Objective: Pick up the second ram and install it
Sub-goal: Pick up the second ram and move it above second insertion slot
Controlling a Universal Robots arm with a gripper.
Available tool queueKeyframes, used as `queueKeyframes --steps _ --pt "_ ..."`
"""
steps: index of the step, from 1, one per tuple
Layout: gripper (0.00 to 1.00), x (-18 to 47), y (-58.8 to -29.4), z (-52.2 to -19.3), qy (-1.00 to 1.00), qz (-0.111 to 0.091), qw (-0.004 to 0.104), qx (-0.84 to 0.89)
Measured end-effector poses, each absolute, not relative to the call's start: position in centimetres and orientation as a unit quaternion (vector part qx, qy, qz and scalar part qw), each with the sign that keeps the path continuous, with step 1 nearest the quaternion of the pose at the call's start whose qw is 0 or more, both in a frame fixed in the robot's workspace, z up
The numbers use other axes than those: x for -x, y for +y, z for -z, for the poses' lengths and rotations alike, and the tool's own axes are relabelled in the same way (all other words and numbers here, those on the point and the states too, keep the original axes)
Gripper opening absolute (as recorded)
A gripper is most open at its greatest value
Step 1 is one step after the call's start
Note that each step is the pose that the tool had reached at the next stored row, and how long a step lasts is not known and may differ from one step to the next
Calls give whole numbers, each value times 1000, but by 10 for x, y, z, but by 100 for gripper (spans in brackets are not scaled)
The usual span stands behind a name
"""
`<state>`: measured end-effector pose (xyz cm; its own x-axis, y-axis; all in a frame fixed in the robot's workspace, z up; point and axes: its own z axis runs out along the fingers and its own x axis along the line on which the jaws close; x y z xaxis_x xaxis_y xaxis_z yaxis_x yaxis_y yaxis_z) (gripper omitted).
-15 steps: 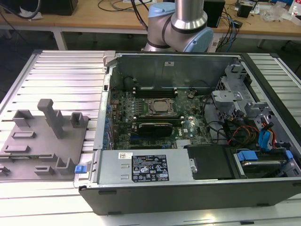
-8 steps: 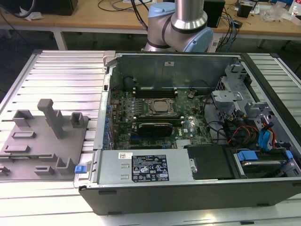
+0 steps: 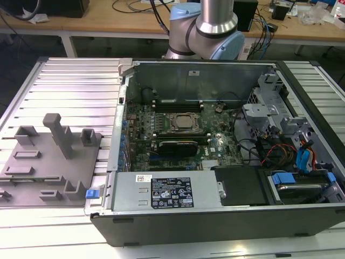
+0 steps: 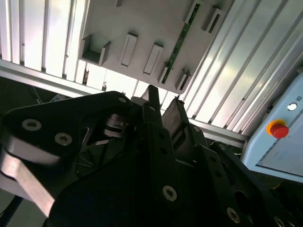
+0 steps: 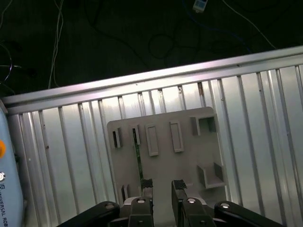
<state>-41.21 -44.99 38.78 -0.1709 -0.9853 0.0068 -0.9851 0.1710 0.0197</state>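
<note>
In the first wrist view, 1 end of the second ram (image 5: 138,161) is hidden behind a tool (image 5: 163,184) finger; the exterior view's upper edge cuts off the arm (image 3: 215,21).

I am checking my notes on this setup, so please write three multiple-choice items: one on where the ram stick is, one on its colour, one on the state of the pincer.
1. Where is the second ram? A) in the gray holder plate B) between the pincer's fingers C) on the floor
2. Its colour? A) red B) green C) white
3. The pincer is: A) shut on the ram B) shut on a cable C) open and empty
Answers: 1A, it stands in a slot of the plate; 2B, its board is green; 3C, a bare gap shows between its fingertips.
</note>
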Motion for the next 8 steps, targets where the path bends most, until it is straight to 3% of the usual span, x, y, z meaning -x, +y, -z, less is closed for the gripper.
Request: queueKeyframes --steps 8 --pt "30 412 -450 -383 -765 5 9 -644"
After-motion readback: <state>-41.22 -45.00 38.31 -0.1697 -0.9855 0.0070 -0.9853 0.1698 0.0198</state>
